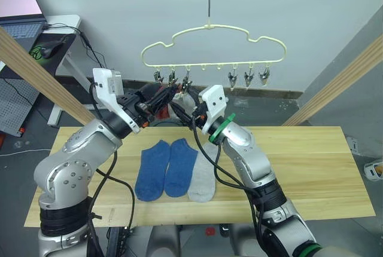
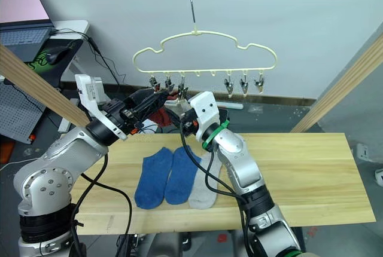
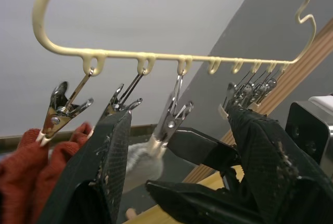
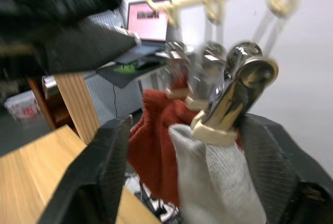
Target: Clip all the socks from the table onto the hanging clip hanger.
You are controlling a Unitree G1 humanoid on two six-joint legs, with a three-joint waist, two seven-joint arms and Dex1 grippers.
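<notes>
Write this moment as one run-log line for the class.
hung: red socks, grey sock on clip hanger | on table: two blue socks, grey sock | both pincers at clips

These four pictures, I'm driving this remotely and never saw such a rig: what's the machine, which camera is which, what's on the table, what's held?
A two-armed humanoid. The two wide pictures come from its head; the close-ups come from each wrist. The left gripper and right gripper meet under the yellow clip hanger. On the table lie two blue socks and one grey sock. Rust red socks already hang clipped. A second grey sock hangs from a clip between the right gripper's open fingers.
</notes>
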